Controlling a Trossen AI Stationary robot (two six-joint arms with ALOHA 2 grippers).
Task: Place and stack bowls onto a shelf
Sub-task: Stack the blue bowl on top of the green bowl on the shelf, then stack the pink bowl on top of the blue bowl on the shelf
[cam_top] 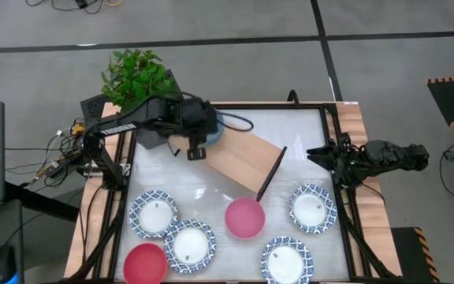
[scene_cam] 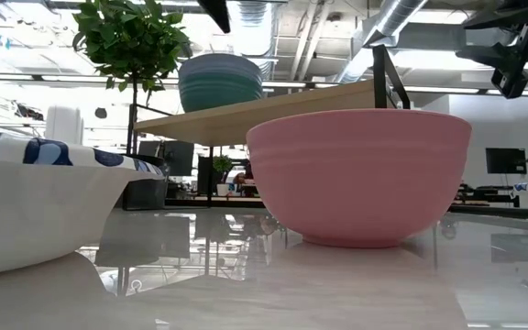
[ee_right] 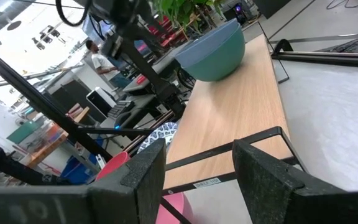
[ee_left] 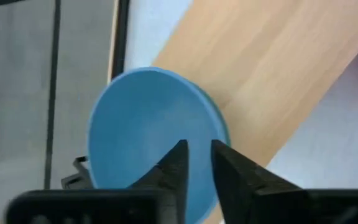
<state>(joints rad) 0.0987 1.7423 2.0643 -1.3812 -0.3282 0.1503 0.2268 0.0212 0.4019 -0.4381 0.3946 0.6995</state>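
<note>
A blue bowl [ee_left: 148, 124] sits nested in a green bowl [ee_right: 219, 59] on the far left end of the light wooden shelf [cam_top: 243, 162]; the low view shows the stack [scene_cam: 220, 82] resting on the plank. My left gripper [ee_left: 197, 163] hovers just above the blue bowl, its fingers only a narrow gap apart and touching nothing. The pink bowl [cam_top: 245, 218] stands on the table before the shelf. The red bowl [cam_top: 144, 263] and several white blue-rimmed bowls [cam_top: 154, 213] [cam_top: 313, 208] lie along the near side. My right gripper [ee_right: 197, 162] waits open at the table's right edge.
A potted plant [cam_top: 136, 75] stands beyond the table's far left corner, behind the left arm. The shelf's dark end support [cam_top: 270, 175] points toward the pink bowl. Bare plank lies between the stack and that support. Cables and a laptop sit off the left side.
</note>
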